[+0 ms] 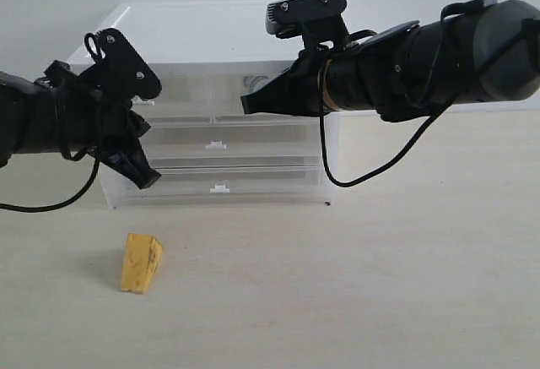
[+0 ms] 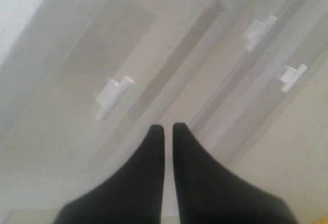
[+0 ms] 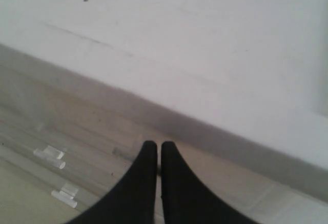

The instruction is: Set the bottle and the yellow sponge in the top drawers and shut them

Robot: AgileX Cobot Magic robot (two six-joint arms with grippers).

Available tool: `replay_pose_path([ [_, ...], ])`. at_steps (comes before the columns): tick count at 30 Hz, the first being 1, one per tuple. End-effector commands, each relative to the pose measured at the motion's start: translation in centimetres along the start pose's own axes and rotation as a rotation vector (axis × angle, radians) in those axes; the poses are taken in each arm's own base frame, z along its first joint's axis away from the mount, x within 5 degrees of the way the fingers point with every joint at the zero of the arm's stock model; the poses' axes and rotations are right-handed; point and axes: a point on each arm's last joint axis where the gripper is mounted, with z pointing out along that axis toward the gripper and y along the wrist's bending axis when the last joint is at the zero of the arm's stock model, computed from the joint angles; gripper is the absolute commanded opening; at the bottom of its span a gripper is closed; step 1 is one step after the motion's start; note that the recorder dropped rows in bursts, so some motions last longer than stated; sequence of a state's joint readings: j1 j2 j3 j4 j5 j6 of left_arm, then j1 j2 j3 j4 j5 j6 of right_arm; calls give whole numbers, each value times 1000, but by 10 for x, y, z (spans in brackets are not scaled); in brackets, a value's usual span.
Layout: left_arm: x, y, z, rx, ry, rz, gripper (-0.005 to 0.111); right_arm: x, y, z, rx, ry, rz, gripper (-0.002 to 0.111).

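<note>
Though near the top drawers (image 1: 198, 94), left gripper (image 2: 164, 128) and right gripper (image 3: 154, 144) both closed, yellow sponge (image 1: 141, 263) well apart.

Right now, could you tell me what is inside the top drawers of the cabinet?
The left top drawer looks empty through its clear front; the right pincer hides most of the right one.

A clear cabinet (image 1: 211, 23) stands on a pale table (image 1: 380, 284) before a white wall (image 1: 51, 6), both lower drawers (image 1: 270, 139) shut.
</note>
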State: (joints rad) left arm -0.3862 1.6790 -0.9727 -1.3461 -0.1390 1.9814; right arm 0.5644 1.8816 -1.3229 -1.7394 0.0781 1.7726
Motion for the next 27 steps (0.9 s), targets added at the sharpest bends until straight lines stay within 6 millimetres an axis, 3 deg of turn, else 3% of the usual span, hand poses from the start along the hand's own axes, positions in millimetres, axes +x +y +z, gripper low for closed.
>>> replay_pose_path([
  [1, 2, -2, -2, -7, 9, -108, 4, -4, -9, 5, 40, -15, 7, 0],
  [2, 3, -4, -2, 74, -10, -305, 4, -4, -9, 5, 40, -15, 7, 0],
  [7, 14, 6, -3, 266, -29, -758, 4, -4, -8, 5, 27, -12, 11, 0],
  [9, 15, 17, -7, 393, -136, -909, 4, -4, -8, 5, 25, -12, 11, 0],
  [12, 27, 32, -15, 540, -227, -1037, 4, -4, -8, 5, 25, -12, 11, 0],
  [16, 49, 47, -17, 515, -214, -1138, 4, -4, -8, 5, 25, -12, 11, 0],
  [20, 54, 56, -19, 545, -249, -1164, 4, -3, -6, 5, 9, -9, 11, 0],
  [27, 65, 50, 0, 621, -208, -1246, 4, -3, -6, 5, 5, -8, 11, 0],
])
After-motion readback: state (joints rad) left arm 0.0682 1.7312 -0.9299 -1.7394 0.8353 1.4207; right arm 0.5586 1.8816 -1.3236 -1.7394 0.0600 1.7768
